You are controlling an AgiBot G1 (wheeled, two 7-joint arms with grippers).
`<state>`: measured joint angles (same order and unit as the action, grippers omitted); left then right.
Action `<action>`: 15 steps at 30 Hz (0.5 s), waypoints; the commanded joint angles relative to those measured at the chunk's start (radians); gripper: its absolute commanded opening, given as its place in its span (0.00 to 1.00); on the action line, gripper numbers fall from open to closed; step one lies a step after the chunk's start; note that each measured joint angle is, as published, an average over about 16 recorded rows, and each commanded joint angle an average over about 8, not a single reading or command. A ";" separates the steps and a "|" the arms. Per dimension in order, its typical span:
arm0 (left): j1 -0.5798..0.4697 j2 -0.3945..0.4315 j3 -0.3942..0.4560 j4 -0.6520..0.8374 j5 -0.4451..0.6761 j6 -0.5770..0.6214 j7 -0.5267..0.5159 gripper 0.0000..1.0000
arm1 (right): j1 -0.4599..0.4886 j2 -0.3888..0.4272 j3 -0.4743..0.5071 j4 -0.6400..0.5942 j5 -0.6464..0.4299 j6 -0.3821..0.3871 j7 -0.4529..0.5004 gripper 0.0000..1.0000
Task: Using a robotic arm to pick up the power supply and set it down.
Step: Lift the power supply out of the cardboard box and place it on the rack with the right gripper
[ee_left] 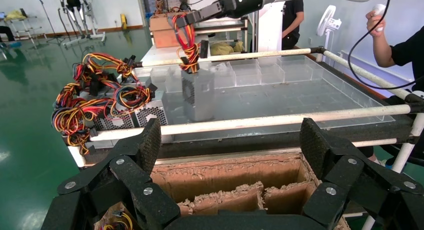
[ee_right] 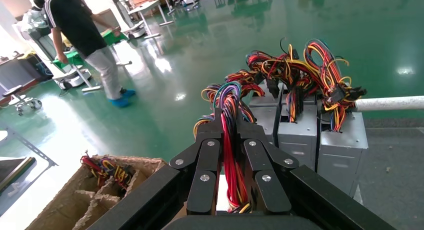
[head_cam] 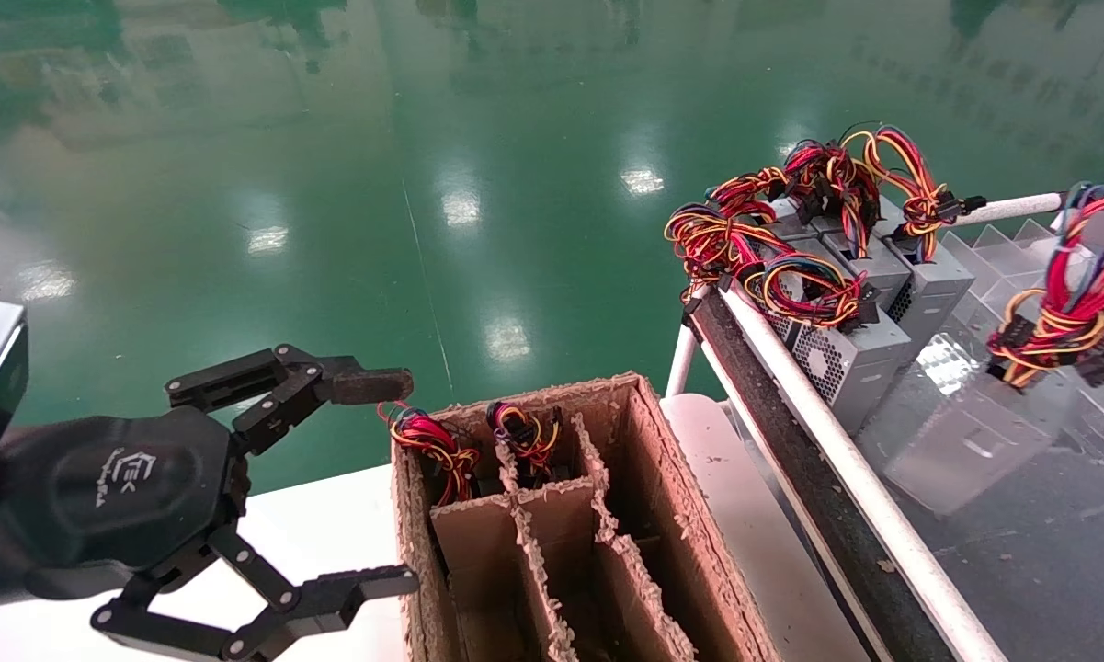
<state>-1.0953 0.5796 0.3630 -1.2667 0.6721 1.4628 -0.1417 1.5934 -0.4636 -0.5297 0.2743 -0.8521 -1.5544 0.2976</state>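
The right tool (ee_right: 232,187) pinches the supply's (head_cam: 979,441) wires (ee_right: 231,155), box hanging at the head view's right over the clear tray (ee_left: 300,97). Lower gently, avoiding swing. The left tool (head_cam: 349,483), spread, idles lower left.

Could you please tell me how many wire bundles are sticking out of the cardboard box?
2. One wire bundle sits in the far-left compartment of the cardboard box; the other in the compartment to its right. More may be hidden deeper.
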 commanded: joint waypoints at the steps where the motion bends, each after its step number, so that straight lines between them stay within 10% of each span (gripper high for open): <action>1: 0.000 0.000 0.000 0.000 0.000 0.000 0.000 1.00 | 0.012 -0.015 -0.007 -0.021 -0.011 0.005 -0.006 0.00; 15: 0.000 0.000 0.000 0.000 0.000 0.000 0.000 1.00 | 0.077 -0.106 -0.042 -0.153 -0.071 0.079 -0.055 0.00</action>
<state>-1.0953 0.5796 0.3632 -1.2667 0.6719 1.4627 -0.1416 1.6703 -0.5687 -0.5718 0.1259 -0.9219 -1.4764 0.2432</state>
